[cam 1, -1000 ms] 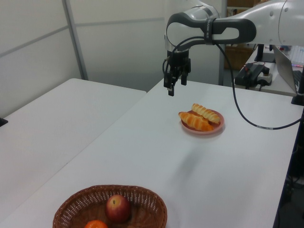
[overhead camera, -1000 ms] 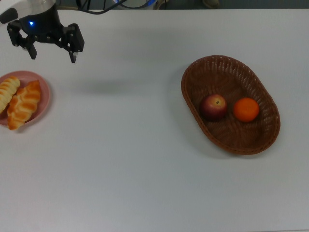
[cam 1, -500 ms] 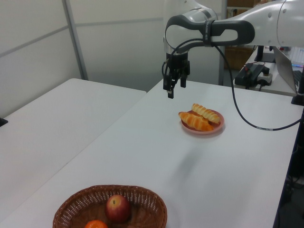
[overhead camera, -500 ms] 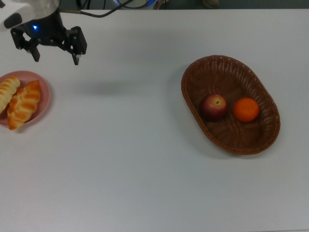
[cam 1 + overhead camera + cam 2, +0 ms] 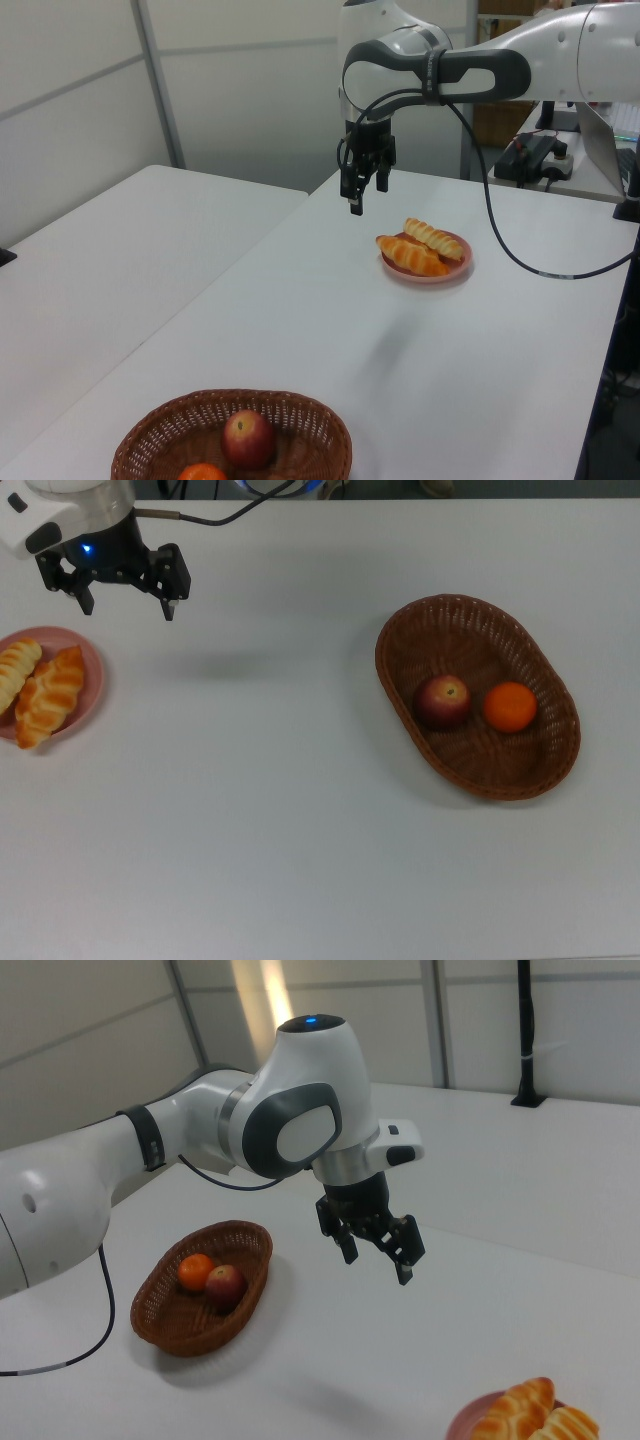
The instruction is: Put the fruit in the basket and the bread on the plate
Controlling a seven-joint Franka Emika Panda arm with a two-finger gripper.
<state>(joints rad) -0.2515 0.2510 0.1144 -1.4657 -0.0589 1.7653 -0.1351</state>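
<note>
Pink round plate (image 5: 88,670) bearing both golden pastries (image 5: 45,695) lies just below the black two-finger gripper (image 5: 127,608), fingers spread, empty.

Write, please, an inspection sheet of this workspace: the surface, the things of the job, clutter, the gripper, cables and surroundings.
Surface: white table, bare between the basket and the plate.
Job's things: apple and mandarin lie in the wicker basket; striped roll and braided loaf lie on the pink plate.
Clutter: nothing seen.
Gripper: gripper hangs above the table, fingers open, holding nothing.
Cables: black cable hangs from the arm.
Surroundings: second white table, wall panels.
</note>
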